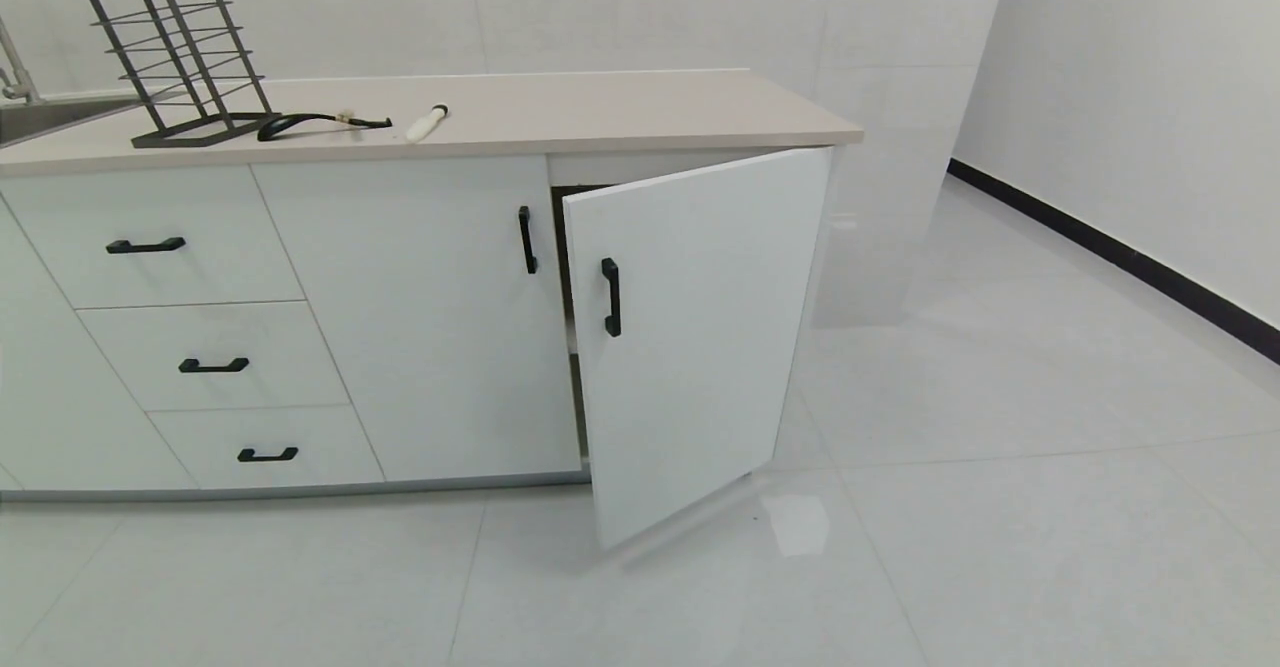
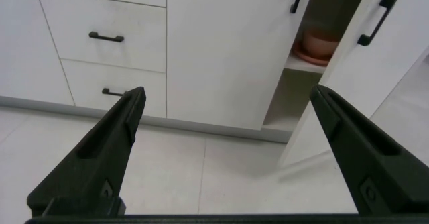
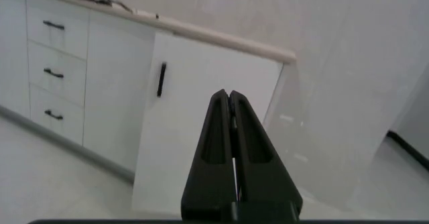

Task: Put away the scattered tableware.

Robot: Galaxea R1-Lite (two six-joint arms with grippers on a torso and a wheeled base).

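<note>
White plastic seems to form the handle of a small utensil (image 1: pixel 425 124) lying on the far desk (image 1: pixel 620 107), just right of a curved black utensil (image 1: pixel 320 123) and a black wire rack (image 1: pixel 180 52), all well apart from both claws. Both utensils look light and stiff with smooth, perhaps slippery handles, so I'd pinch each across mid-handle. Below, the cabinet door (image 1: pixel 700 347) stands ajar with a breakable-looking pink dish (image 2: pixel 320 44) shelved inside; the left claw (image 2: pixel 226 96) gapes wide and empty, and the right claw (image 3: pixel 230 100) is pressed closed on nothing.
</note>
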